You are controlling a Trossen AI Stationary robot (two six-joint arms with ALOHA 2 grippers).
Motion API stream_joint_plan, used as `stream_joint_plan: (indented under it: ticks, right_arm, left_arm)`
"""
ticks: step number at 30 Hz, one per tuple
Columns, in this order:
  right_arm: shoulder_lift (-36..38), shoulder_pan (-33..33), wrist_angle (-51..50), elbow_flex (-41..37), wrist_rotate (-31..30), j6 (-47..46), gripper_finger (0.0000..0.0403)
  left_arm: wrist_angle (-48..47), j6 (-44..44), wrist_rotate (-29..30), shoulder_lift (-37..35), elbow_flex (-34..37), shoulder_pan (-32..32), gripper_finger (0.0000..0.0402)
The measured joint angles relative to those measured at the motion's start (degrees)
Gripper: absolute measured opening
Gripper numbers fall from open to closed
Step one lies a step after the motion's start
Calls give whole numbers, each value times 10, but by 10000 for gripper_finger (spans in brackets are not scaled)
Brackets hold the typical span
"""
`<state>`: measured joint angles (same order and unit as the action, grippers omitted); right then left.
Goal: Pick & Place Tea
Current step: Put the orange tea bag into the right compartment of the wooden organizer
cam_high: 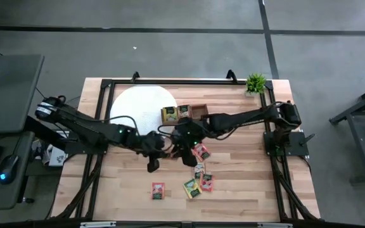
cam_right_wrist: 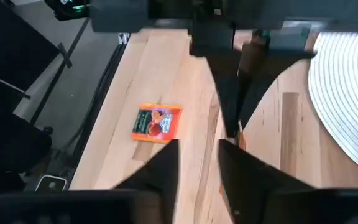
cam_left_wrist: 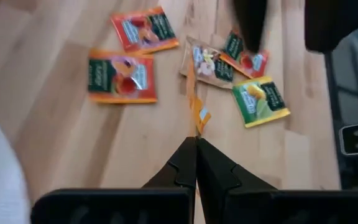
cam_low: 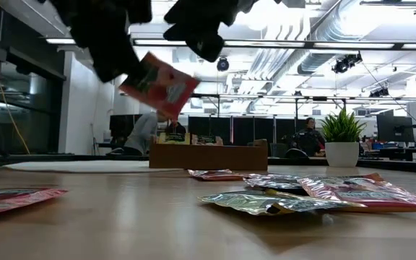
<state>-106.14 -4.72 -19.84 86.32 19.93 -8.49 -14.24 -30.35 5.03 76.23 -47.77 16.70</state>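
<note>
High view: both arms meet at frame centre over the tabletop. Left hand is clenched on a red tea packet, pinched at its edge and held tilted in the air, upper left of centre in the low view. Right hand is just beside it with fingers parted, gripping nothing. Loose tea packets, red, green and yellow, lie flat on the wood below centre, one red one off to the left. Wooden tray sits above centre with two packets standing in it. White round mat is left of the tray, potted plant at upper right.
</note>
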Motion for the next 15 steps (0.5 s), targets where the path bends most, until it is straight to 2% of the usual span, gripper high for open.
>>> stream_joint_plan:
  ticks: [4,7,10,15]
  right_arm:
    - [2,3,-11,0,-9,0,179]
    - [1,3,-8,0,-35,-1,216]
    - [1,3,-7,0,-55,-1,231]
    - [4,3,-8,0,-61,-4,227]
  left_arm:
    - [-55,45,0,0,-52,-14,0]
    - [-71,60,5,0,-68,-18,0]
    - [-66,61,7,0,-70,-17,0]
    - [-71,61,7,0,-70,-17,0]
